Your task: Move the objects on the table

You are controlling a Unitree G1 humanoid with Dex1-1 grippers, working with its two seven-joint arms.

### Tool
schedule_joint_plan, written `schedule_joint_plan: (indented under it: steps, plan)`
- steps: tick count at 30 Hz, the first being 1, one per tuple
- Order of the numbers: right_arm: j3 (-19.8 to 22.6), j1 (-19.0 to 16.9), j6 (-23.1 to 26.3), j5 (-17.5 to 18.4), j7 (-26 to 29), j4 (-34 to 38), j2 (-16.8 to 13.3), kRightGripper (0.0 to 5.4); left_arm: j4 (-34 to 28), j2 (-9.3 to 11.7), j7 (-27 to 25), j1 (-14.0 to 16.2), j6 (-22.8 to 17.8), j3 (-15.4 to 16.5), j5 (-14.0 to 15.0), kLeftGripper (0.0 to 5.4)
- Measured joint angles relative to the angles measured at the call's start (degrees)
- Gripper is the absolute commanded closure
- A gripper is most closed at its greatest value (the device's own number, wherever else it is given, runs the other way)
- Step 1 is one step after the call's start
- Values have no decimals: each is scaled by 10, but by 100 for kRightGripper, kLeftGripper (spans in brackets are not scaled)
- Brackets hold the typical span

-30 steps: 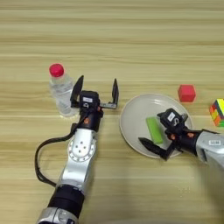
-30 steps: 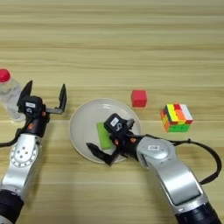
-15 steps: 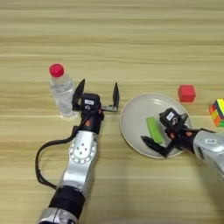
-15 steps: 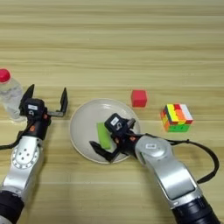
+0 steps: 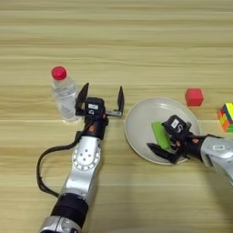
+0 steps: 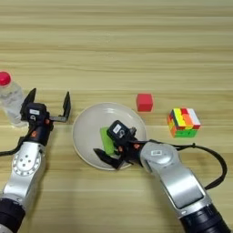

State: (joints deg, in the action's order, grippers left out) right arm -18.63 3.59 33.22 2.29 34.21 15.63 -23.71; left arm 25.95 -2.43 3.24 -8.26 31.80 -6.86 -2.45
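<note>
Here, a table (image 5: 136, 36) is seen with two grippers between bottle and cubes.
The bottle (image 5: 63, 93) stands far left; the left gripper (image 5: 101, 94) is spread wide, empty, beside it. The green block (image 6: 107, 140) lies on the plate (image 6: 86, 132), between the right gripper's open jaws. The red cube (image 6: 144, 102) and a multicoloured cube (image 6: 183, 122) are set further right.

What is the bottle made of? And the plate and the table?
The bottle looks like clear plastic: you can see through it, and its cap is red. The plate looks like smooth cream ceramic or hard plastic; its look leaves that open. The table looks like pale wood, with long grain stripes.
</note>
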Motion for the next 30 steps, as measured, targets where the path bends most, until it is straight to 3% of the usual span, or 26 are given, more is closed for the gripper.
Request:
schedule_joint_plan:
  steps: [20, 30]
  plan:
    - [1, 1, -2, 0, -1, -8, 0, 397, 0, 0, 0, 0, 0, 0, 0, 0]
    - [2, 3, -3, 0, -14, -15, 10, 399, 0, 0, 0, 0, 0, 0, 1, 0]
